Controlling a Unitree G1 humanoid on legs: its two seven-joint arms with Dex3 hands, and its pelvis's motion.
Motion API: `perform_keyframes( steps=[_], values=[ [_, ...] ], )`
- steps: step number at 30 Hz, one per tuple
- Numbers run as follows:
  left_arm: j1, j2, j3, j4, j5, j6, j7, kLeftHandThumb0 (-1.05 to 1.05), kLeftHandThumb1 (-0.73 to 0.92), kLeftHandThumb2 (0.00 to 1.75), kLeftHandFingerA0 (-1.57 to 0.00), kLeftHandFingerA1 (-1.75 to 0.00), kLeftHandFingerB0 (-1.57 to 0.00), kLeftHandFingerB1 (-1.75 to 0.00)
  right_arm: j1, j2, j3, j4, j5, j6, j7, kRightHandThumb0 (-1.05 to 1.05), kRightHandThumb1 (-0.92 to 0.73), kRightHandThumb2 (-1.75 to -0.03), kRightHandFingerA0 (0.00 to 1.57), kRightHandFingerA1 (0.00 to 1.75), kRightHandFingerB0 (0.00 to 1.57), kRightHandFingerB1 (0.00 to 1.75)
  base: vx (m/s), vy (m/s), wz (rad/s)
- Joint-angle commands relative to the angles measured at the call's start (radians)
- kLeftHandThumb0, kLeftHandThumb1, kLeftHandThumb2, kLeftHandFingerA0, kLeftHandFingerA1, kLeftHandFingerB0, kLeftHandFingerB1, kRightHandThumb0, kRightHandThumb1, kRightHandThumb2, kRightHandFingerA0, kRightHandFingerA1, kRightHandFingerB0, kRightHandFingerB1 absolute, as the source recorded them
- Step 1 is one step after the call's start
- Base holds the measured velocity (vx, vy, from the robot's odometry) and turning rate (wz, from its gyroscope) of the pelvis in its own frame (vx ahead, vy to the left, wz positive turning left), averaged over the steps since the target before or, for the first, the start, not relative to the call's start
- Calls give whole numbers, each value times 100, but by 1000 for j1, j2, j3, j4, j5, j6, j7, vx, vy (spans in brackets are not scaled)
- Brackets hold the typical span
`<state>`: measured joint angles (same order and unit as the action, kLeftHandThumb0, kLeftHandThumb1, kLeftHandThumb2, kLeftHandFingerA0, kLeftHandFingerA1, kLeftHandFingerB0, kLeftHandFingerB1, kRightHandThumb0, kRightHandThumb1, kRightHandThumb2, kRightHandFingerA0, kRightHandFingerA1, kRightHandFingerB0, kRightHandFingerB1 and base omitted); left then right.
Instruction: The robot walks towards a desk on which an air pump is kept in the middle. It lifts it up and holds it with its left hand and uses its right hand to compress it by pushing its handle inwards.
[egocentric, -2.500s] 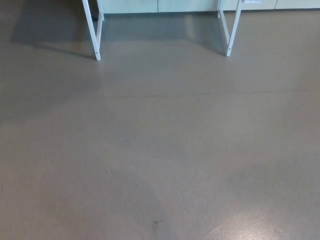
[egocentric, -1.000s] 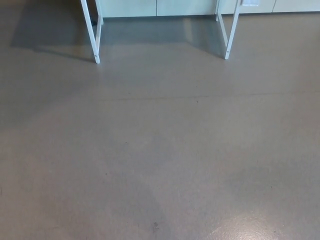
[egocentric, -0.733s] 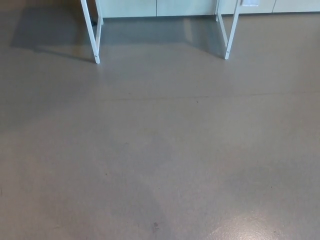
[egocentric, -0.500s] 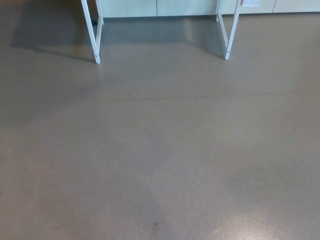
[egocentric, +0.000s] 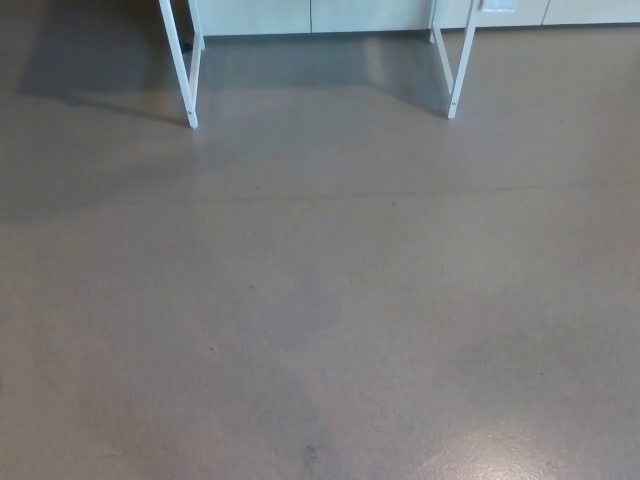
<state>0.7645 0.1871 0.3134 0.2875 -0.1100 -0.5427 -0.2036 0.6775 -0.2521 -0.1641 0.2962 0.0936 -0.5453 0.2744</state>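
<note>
Only desk legs (egocentric: 186, 70), bare floor (egocentric: 330, 300)

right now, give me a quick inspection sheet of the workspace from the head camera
surface: grey floor fills the view, with a glare patch at the bottom right; no desk top in view
job's things: nothing seen; the air pump is not in view
clutter: nothing seen beyond small dark specks on the floor
hands: nothing seen; neither hand is in view
cables: nothing seen
surroundings: two white frame legs at the top, left leg and right leg, each ending on the floor; pale cabinet fronts behind them along the top edge; a shadow on the floor at the upper left
</note>
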Motion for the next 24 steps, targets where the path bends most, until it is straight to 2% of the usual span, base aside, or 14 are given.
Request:
perform_keyframes(
  steps=[1,7,13,17,24],
  values=[
    [23,-2,15,11,-25,23,-8,-11,72,61,-38,-38,-31,-35,-1,22,9,46,-9,-46,1,-30,-72,-61,48,42,36,37,0,0,0],
    [59,-14,27,68,-22,-29,-10,-13,72,60,-39,-38,-32,-37,42,36,17,65,2,-66,24,-31,-73,-62,48,41,38,37,0,0,0],
    [62,-2,38,171,-15,-67,-15,-11,72,62,-41,-39,-32,-36,53,56,35,162,-59,-129,-18,-30,-71,-62,50,43,37,38,0,0,0],
    [71,-4,49,197,-29,-108,-28,-8,72,61,-41,-39,-34,-36,39,60,47,223,-91,-129,-43,-31,-71,-62,51,40,38,36,0,0,0],
    [66,-8,53,207,-37,-120,-35,-9,73,61,-41,-38,-34,-36,31,66,51,245,-89,-163,-50,-32,-72,-62,50,41,37,37,0,0,0]
  ],
)
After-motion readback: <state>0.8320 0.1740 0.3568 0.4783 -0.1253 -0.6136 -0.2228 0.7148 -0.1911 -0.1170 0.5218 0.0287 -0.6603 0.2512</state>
